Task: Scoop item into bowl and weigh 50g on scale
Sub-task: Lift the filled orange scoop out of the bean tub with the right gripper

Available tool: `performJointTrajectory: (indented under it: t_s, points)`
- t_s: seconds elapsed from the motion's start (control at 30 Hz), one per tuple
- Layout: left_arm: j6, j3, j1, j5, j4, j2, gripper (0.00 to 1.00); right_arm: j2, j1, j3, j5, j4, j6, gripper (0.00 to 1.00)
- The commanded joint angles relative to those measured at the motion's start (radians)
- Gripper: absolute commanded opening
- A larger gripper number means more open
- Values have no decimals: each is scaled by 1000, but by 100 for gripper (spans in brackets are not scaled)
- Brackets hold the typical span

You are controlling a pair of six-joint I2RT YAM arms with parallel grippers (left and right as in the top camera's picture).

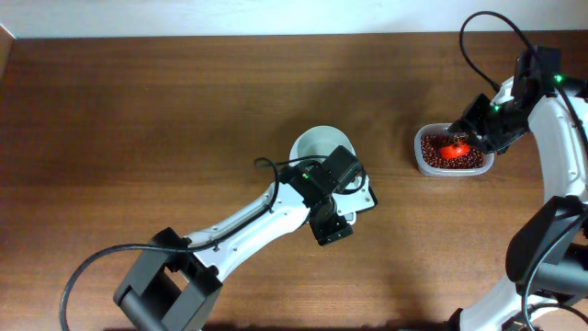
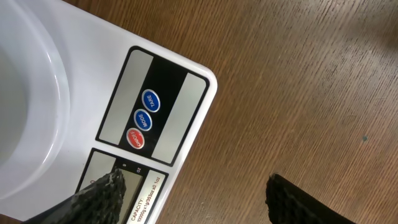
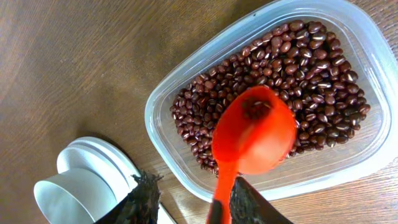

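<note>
Left gripper (image 2: 194, 186) seen wide open, nothing held, hung over front corner of scale (image 2: 93, 50); bare wood beyond scale edge. Bowl (image 1: 320, 145) set on scale. Beans (image 3: 311, 68) kept within clear container (image 3: 157, 121). Handle of red scoop (image 3: 255, 130) flanked by right gripper (image 3: 194, 199) fingers; firm grip cannot be told

Beans (image 3: 311, 56) are reddish-brown, scoop (image 3: 255, 134) orange-red, scale (image 2: 106, 43) white, bowl (image 1: 317, 144) apparently pale.

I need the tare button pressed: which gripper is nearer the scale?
Left. The left gripper hangs over the scale, by its display; the right gripper is apart from it, at the plastic tub, a red scoop between its jaws.
</note>
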Motion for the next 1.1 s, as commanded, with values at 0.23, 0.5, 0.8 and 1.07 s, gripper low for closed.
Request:
performJointTrajectory:
  t_s: [0.23, 0.5, 0.8, 1.07]
  points:
    - [13, 2, -2, -8, 1, 7, 74, 2, -1, -2, 34, -118, -3, 38]
    - [13, 2, -2, -7, 3, 7, 74, -14, 21, -68, 36, -244, -68, 47]
    - [13, 2, -2, -7, 2, 7, 75, -14, 65, -269, 36, -97, -60, 46]
    - [13, 2, -2, -7, 2, 7, 75, -14, 65, -269, 40, -83, -72, 24]
